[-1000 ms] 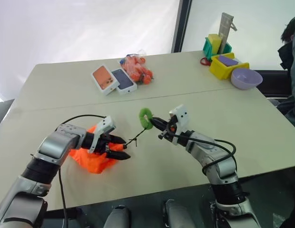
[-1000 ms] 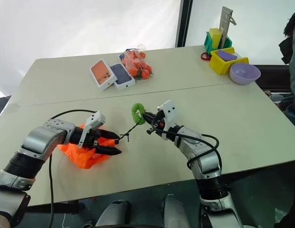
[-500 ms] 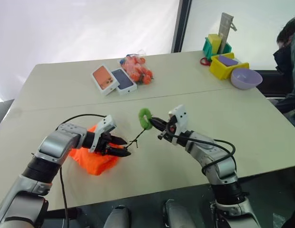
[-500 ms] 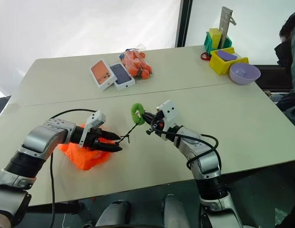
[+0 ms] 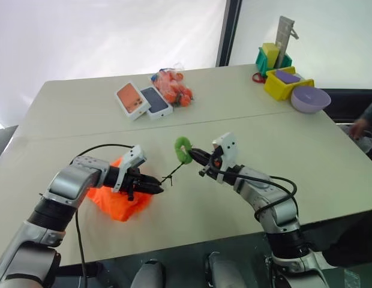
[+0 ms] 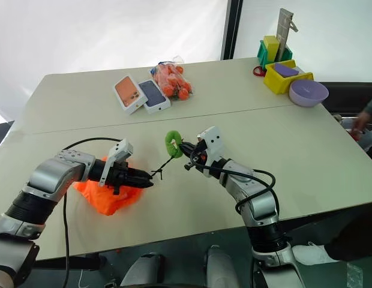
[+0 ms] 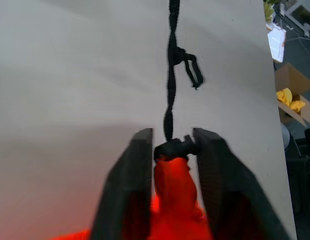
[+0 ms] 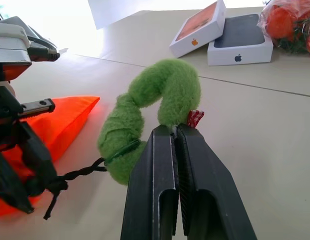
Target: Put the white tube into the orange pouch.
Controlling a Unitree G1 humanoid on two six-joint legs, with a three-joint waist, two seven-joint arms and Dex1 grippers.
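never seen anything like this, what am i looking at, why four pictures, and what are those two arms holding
It is a humanoid robot with two arms, each ending in a two-fingered black gripper. Two pictures come from cameras in its head, looking down over a beige table. The other two come from a camera on each wrist, looking along that gripper's fingers.

The left gripper is closed around the gathered neck of the orange pouch, a soft fabric bag lying on the table. A thin black cord runs from that neck to a fuzzy green ring, which the right gripper pinches shut.

At the far side lie two phone boxes, a clear bag of orange balls, yellow and green bins and a purple bowl. A person's hand shows at the right edge.
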